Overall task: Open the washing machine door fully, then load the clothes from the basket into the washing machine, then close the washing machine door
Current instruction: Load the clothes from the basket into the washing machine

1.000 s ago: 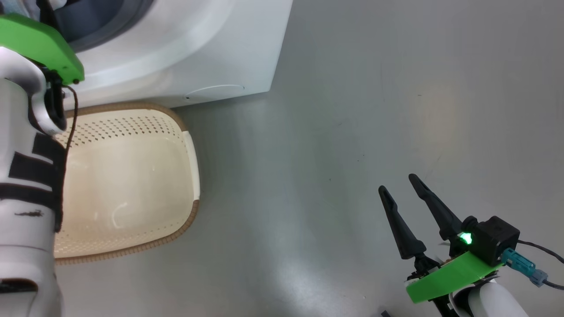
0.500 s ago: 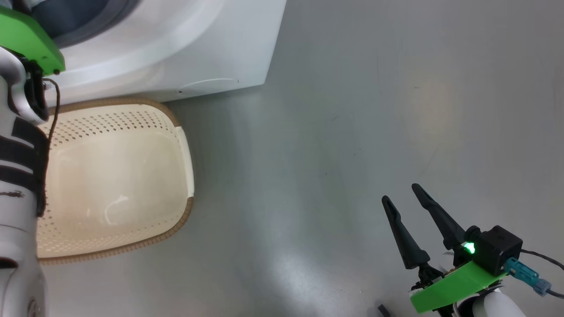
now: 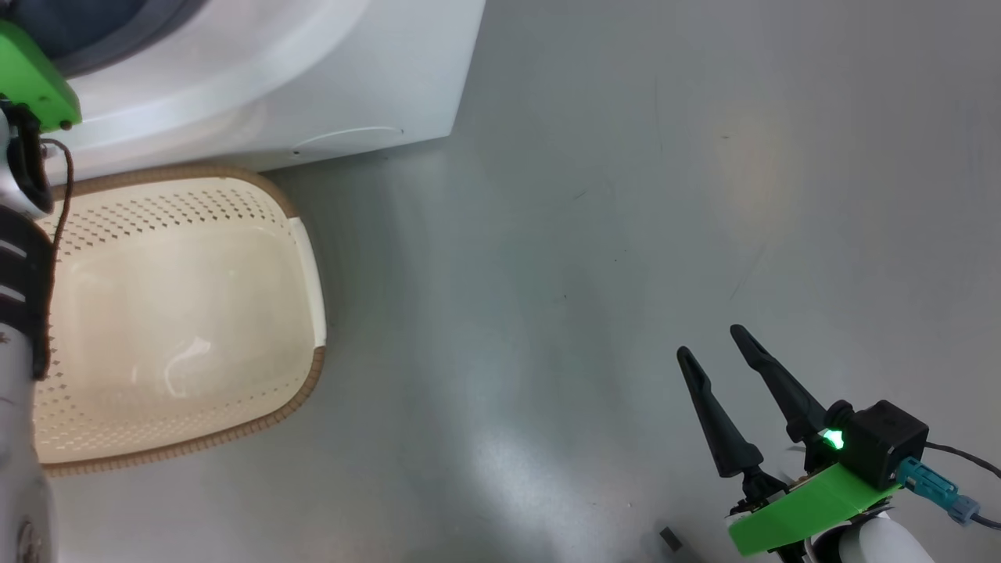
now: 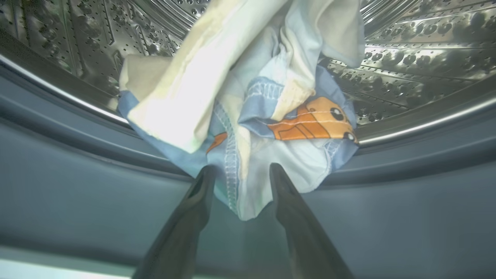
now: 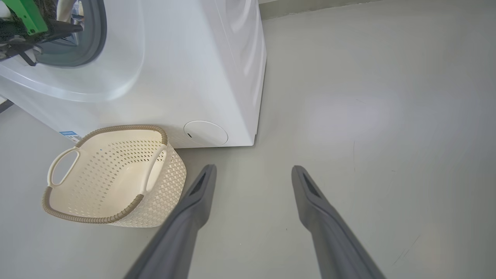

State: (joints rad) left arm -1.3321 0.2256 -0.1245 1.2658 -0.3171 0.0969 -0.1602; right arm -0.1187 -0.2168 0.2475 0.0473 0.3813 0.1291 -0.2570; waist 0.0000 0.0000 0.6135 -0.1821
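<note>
Straddling the clothes (image 4: 248, 116) with left gripper (image 4: 239, 172) half-parted, grip unclear, risking them dragging out over the gasket (image 4: 77, 174) on retreat.

The left arm (image 3: 14, 407) stretches forward along the left edge of the head view. The left gripper (image 4: 240, 170) has its fingers parted; whether they grip anything is unclear. The right gripper (image 3: 712, 344) hangs low at the right, fingers spread wide and empty.

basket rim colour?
Brown, woven-look, on the cream basket; clearest in the right wrist view.
</note>
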